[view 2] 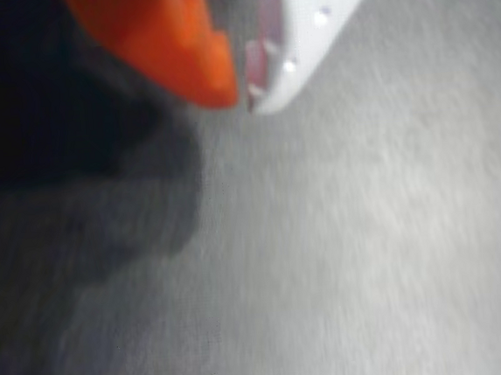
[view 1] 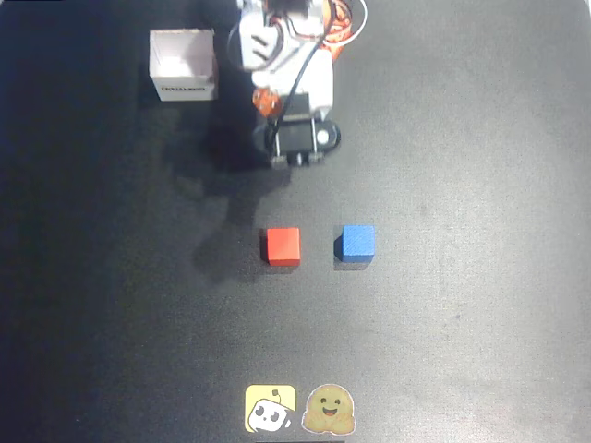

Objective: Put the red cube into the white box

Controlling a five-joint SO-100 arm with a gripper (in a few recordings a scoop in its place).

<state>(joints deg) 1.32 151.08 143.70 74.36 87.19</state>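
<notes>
in the wrist view the gripper (view 2: 244,96) sits at the top edge: one smooth orange finger (view 2: 167,37), tapered to a rounded tip, and one glossy white finger (view 2: 306,25), curved like a shell with small pale dots along its rim. their tips meet, so the pincer is closed with nothing between them. below lies the table (view 2: 344,258), a dark, finely grained matte sheet that looks grey and blurred here, with a soft shadow across its left side.

in the overhead view the arm (view 1: 286,65) is a blocky white plastic body with orange parts and a black unit at its lower end, standing at the top centre. the white box (view 1: 183,65), square, thin-walled cardboard with dark print on its near side, stands just left of the arm, open at the top. the red cube (view 1: 282,246), matte and sharp-edged, rests on the table well below the arm, apart from the box. the blue cube (view 1: 355,243), same shape, lies just to its right. two cartoon stickers (view 1: 300,410) sit at the bottom edge.
</notes>
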